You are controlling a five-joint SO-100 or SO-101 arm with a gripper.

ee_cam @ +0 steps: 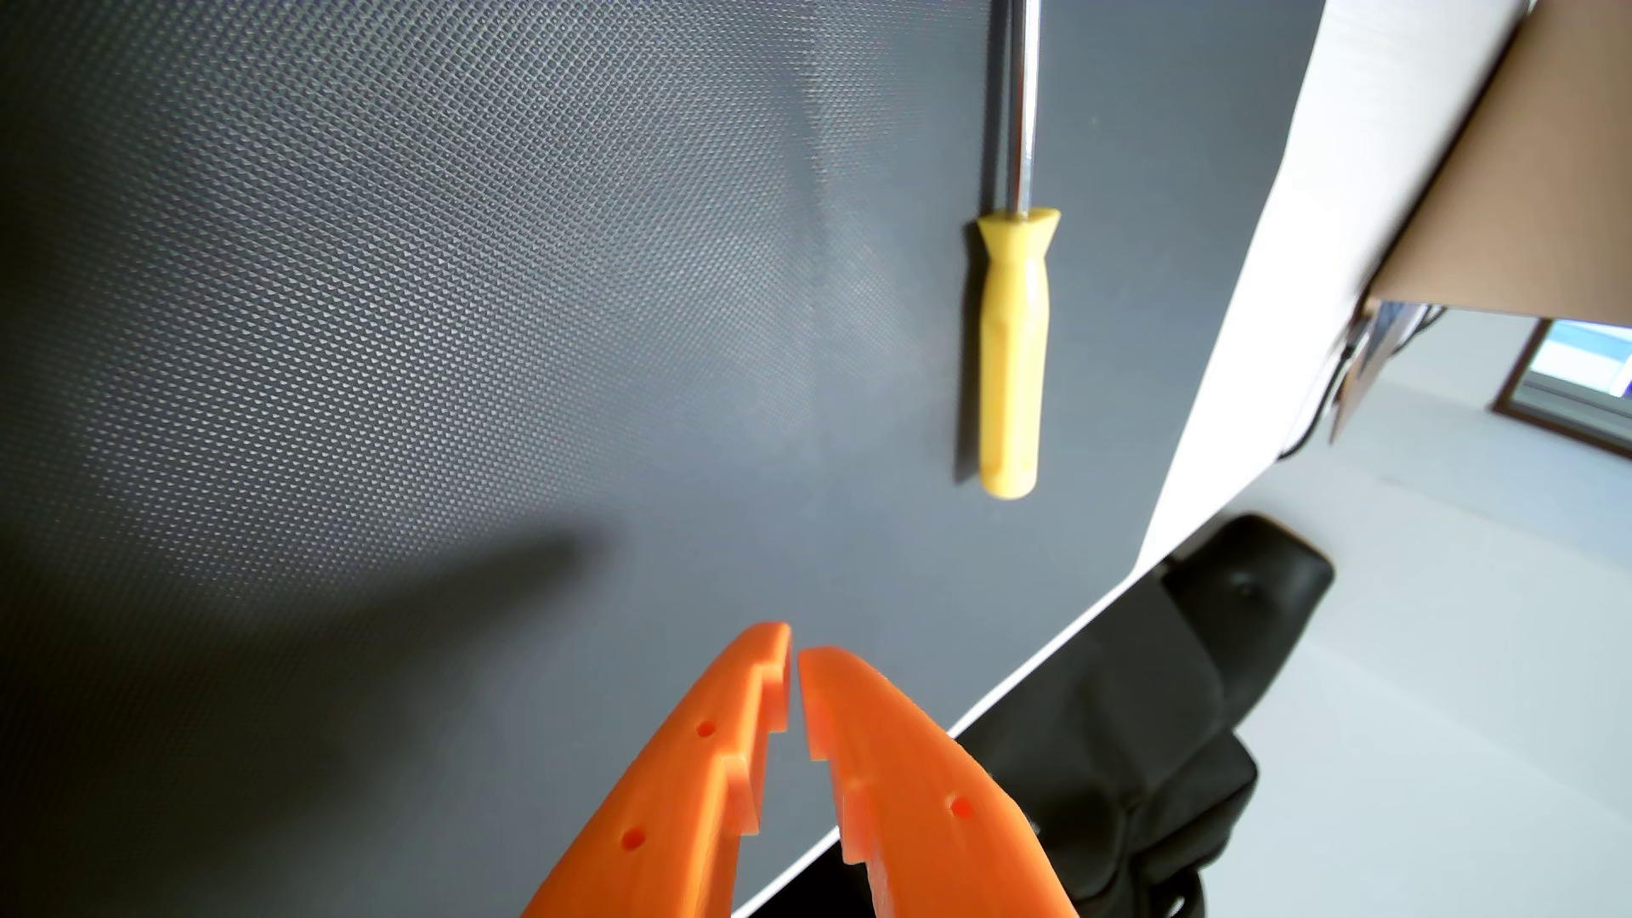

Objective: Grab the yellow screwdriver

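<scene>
The yellow screwdriver (pixel 1011 353) lies on a dark textured mat (pixel 397 309) in the wrist view, right of centre. Its yellow handle points toward the bottom of the picture and its metal shaft (pixel 1024 97) runs off the top edge. My orange gripper (pixel 795 649) enters from the bottom centre. Its two toothed fingers nearly meet at the tips, with nothing between them. The gripper sits below and to the left of the handle's end, well apart from it.
The mat's right edge runs diagonally from top right to bottom centre, bordered by a white table strip (pixel 1236 397). Beyond it are a black chair (pixel 1174 706), pale floor and a cardboard box (pixel 1501 176) at the top right.
</scene>
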